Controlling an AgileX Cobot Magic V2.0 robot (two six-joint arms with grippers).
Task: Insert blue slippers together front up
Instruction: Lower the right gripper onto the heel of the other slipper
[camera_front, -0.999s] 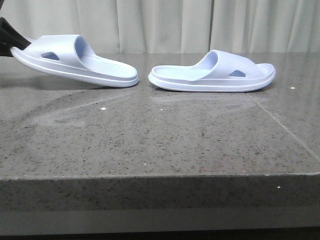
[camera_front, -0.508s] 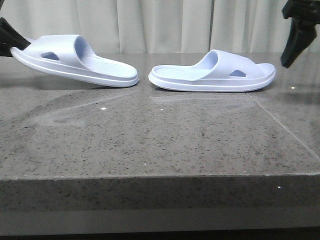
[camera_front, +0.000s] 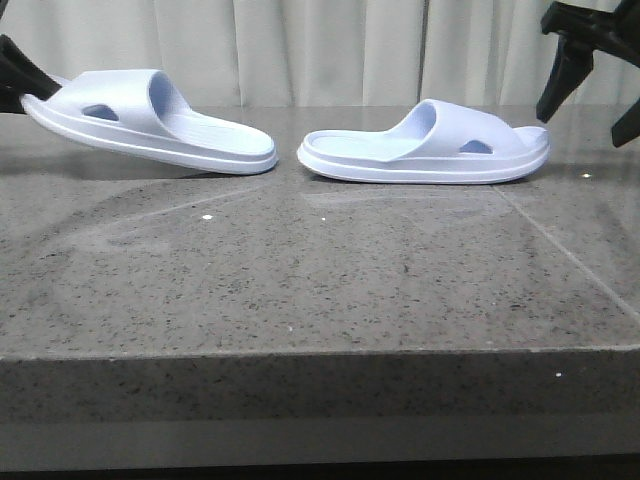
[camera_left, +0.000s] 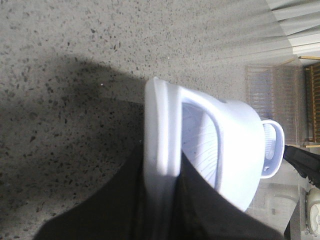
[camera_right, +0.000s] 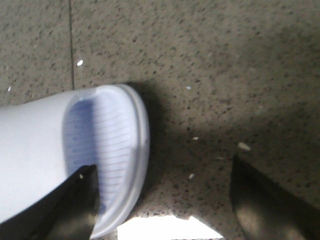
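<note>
left jaws (camera_left: 162, 200): clamp left slipper (camera_front: 150, 120) | right jaws (camera_front: 592, 95): spread, beside right slipper (camera_front: 425, 145)

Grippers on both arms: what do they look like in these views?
Both are plain matte black. The right gripper shows two flat, tapering fingers. The left gripper has broad dark fingers. No cables or markings are visible.
</note>
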